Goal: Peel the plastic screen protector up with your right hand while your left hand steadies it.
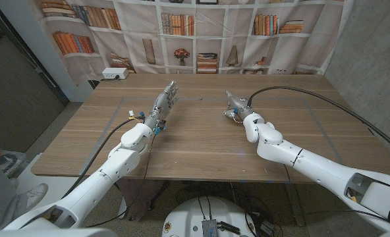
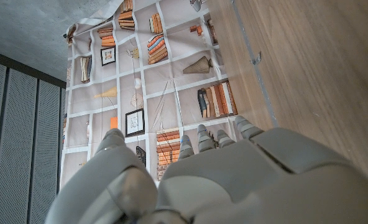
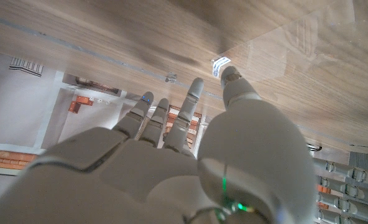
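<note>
The screen protector (image 3: 299,40) is a clear, glossy sheet lying flat on the wooden table (image 1: 201,141). It has a small white tab (image 3: 220,63) at its edge. Its edge (image 2: 249,50) is a faint line in the right wrist view, and in the head view it is too faint to make out. My right hand (image 1: 235,105) is open over the table's middle with its fingers spread. Its thumb tip (image 3: 231,77) is next to the tab; I cannot tell if they touch. My left hand (image 1: 163,103) is open at centre left, fingers stretched toward the far edge, holding nothing.
A white box (image 1: 114,74) sits at the table's far left corner. A black cable (image 1: 294,92) arcs over the right side of the table to my right arm. A bookshelf-print curtain (image 1: 201,33) hangs behind the table. Faint tape lines (image 1: 116,115) mark the wood.
</note>
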